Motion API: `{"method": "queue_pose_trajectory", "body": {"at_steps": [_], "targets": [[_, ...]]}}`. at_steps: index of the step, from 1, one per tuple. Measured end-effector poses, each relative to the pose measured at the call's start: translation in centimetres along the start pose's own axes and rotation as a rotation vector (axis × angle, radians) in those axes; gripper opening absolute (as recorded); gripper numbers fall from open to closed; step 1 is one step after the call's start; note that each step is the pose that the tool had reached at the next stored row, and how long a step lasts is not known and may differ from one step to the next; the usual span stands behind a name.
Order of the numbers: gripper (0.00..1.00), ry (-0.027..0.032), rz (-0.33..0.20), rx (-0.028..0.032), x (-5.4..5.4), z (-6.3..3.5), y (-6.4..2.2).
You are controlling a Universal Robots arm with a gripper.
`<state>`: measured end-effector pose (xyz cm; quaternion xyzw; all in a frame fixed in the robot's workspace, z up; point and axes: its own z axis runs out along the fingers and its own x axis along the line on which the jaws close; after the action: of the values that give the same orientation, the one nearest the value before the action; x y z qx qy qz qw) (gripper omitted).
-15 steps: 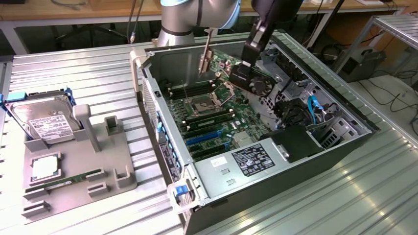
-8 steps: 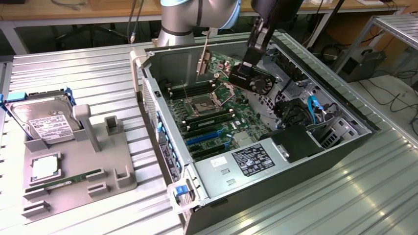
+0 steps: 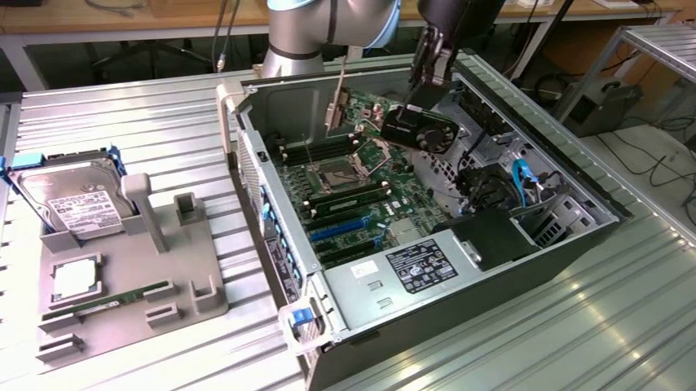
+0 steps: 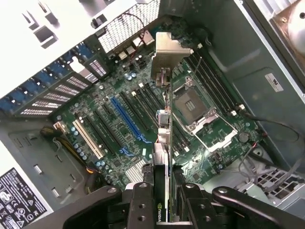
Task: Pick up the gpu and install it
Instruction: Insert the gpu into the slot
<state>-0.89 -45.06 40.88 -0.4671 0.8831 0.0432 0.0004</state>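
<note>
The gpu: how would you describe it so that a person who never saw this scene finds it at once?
Find the open computer case on the metal table. Above its motherboard the gripper holds the gpu, a black card with a round fan and a silver bracket. The silver hard drive and green memory stick sit outside the case.

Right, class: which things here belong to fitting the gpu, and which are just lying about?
In the job: gpu, held above the motherboard; jaws, shut on it; open computer case.
Lying about: hard drive, memory stick, grey holder.
</note>
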Motion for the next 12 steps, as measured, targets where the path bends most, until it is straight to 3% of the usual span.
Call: {"method": "queue_pose_trajectory", "body": {"at_steps": [7, 12], "targets": [[0.26, 0.001, -0.139, -0.0042, 0.0, 0.09, -0.01], [0.26, 0.006, -0.23, -0.0084, 0.01, 0.21, -0.02]]}}
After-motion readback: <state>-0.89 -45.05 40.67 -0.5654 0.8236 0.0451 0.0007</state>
